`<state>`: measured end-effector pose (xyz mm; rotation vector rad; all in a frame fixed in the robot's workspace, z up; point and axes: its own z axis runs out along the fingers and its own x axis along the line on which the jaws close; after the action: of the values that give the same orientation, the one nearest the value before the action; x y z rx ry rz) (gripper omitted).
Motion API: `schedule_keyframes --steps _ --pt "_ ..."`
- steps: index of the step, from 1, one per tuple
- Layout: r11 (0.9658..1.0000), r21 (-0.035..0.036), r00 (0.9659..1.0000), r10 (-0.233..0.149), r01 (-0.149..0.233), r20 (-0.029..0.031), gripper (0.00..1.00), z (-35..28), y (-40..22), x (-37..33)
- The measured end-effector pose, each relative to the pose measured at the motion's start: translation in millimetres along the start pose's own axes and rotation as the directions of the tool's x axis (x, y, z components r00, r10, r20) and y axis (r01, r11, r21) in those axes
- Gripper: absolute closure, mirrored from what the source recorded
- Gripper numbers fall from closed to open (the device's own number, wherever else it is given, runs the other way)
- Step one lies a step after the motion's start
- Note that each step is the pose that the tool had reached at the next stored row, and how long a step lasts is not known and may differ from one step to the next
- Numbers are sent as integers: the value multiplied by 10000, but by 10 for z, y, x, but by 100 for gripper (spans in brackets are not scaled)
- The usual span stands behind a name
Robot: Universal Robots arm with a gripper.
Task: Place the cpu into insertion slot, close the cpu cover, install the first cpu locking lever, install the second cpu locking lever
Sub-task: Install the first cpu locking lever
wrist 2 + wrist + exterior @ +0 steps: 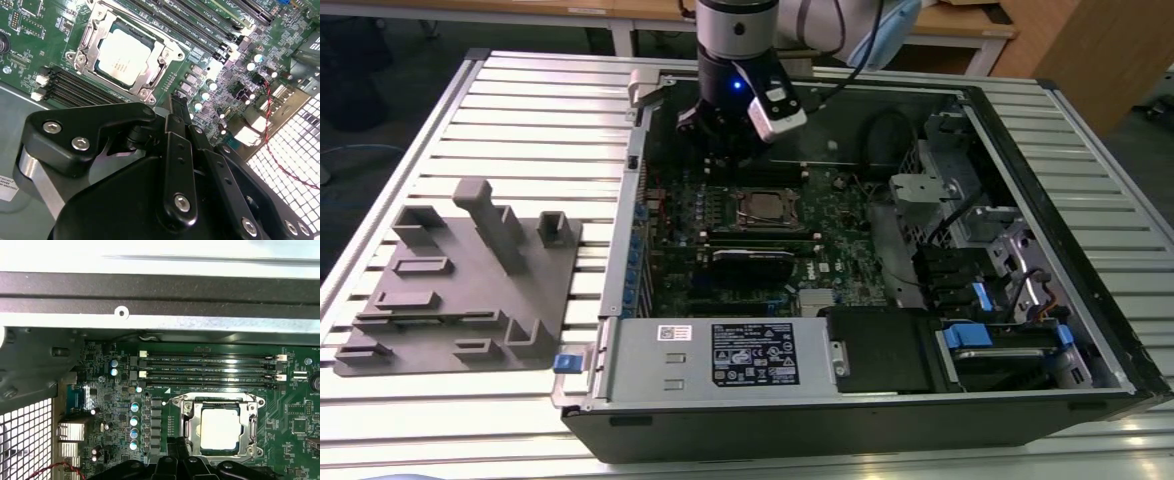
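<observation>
The pincer [720, 150] hangs inside the open computer case [854, 425], its fingers pressed together on nothing, as both wrist views [176, 102] [176, 444] show. Its tip is just above the green circuit board [295, 440], close beside the cpu cover [159, 60] without touching it; in the exterior view it stands just on the far side. The cpu [122, 57] lies flat in the insertion slot [220, 401], with the cover's frame down around it. I cannot tell whether the levers are latched. Long memory slots [210, 365] flank the socket. The case rests on a slatted surface [520, 100], with a grey fixture [467, 280] on the exterior view's left.
</observation>
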<state>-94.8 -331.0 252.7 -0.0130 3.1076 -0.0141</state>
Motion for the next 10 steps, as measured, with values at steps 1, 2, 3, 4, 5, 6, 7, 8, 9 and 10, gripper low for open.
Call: schedule_keyframes --steps 1,2,3,4,5,6,7,8,9,10 --pt "10000 0 10000 0 0 0 89 -1 0 0" --pt "10000 1 10000 0 0 -1 89 -2 0 0" --pt "10000 3 10000 0 0 -2 89 -3 0 0" --pt "10000 2 10000 0 0 -2 89 -4 0 0" --pt "10000 2 10000 0 0 -2 89 -5 0 0" --pt "10000 3 10000 0 0 -2 89 -6 0 0" --pt "10000 5 10000 0 0 -4 89 -9 -1 0" --pt "10000 5 10000 0 0 -4 89 -12 0 0" --pt "10000 4 10000 0 0 -4 89 -15 -1 0" --pt "10000 3 10000 0 0 -2 89 -20 0 0"
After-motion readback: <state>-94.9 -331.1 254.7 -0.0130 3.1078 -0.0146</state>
